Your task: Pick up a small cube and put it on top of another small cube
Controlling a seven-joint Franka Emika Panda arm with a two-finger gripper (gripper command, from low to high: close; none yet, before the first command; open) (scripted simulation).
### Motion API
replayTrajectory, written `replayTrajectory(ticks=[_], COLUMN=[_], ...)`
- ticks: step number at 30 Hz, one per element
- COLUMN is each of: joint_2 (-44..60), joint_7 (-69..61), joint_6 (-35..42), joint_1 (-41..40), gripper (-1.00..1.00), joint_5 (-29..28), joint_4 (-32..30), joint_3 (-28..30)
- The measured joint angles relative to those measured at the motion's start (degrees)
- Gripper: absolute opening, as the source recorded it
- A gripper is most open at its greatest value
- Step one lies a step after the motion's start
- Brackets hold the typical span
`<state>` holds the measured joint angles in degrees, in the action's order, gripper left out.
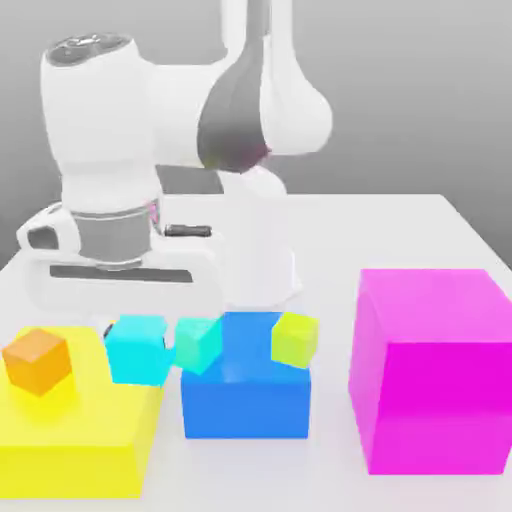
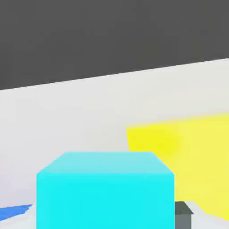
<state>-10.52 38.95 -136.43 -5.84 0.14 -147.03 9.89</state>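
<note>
Exterior view, going left to right: 1 orange cube (image 1: 37, 361) sits on the yellow block (image 1: 75, 440), then the claw (image 1: 138, 345) has the small cyan cube (image 1: 138, 350) clenched between its 2 fingers, with 1 mint-teal cube (image 1: 199, 345) and 1 lime cube (image 1: 296, 340) at the blue block (image 1: 246, 400), and 1 big magenta block (image 1: 435, 390) near the right edge. Whether the mint-teal cube rests on the blue block is hard to tell.
</note>
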Motion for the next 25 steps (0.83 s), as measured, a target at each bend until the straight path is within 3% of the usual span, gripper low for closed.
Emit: replayTrajectory(ticks=[9,14,15,21,25], joint_2=[-18.09,-12.64,-11.39,-10.76,-15.47], joint_7=[9.66,10.28,10.26,10.33,10.43], joint_6=[5.92,-3.82,-5.66,-6.57,0.18], joint_1=[-2.78,-3.23,-3.28,-3.33,-3.53], gripper=[-1.0,-1.0,1.0,1.0,1.0], joint_5=[-2.93,-3.05,-3.04,-3.15,-3.17], joint_4=[-12.04,-16.33,-16.91,-17.2,-15.16], joint_3=[-4.29,-4.61,-4.62,-4.65,-5.04])
